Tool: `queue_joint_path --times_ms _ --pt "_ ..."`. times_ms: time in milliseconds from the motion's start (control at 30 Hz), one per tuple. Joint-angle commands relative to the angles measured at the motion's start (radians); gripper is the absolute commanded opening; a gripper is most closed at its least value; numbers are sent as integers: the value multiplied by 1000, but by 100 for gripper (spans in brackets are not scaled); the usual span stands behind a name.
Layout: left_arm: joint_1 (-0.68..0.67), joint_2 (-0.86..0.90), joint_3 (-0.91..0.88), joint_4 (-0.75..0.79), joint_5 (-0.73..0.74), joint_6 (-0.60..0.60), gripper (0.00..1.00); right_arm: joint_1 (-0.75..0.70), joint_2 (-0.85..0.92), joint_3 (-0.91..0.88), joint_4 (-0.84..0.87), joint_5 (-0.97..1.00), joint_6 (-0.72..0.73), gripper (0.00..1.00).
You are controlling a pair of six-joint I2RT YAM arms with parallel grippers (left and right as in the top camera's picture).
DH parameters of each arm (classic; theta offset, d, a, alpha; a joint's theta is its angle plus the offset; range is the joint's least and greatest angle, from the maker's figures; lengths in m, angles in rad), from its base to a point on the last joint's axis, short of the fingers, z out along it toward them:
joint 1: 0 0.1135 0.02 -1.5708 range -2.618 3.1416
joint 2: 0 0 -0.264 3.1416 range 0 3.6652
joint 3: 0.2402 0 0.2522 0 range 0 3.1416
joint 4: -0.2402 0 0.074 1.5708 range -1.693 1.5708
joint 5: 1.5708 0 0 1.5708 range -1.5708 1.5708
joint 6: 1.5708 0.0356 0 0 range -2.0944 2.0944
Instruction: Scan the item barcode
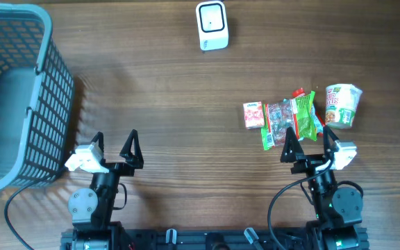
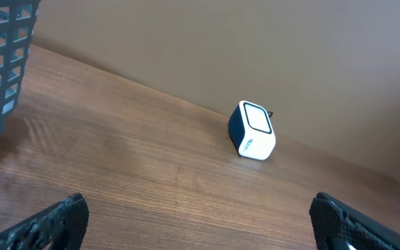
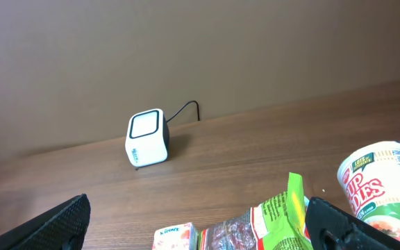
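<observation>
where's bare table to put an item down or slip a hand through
Widest bare patch: mid-table, between the basket and the carton, in front of the scanner. Also bare: the strip between scanner and cup. Crowded: packets jammed between carton and cup, right ahead of the right pincer.

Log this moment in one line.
left gripper: open, empty | right gripper: open, empty, by snacks | scanner: untouched | basket: at left | scan: not done

Readable print
The noodle cup, just beyond the right-hand jaw, reads partly "Cup Noodles"; other print is too small.
</observation>
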Motion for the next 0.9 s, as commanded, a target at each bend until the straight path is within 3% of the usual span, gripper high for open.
queue_joint_path --times_ms 0,867 --pt "-6 -8 -1 -11 -6 16 100 -6 -8 -1 4 -12 1 100" --pt "-6 -8 -1 -11 -6 16 100 -6 -8 -1 4 -12 1 100"
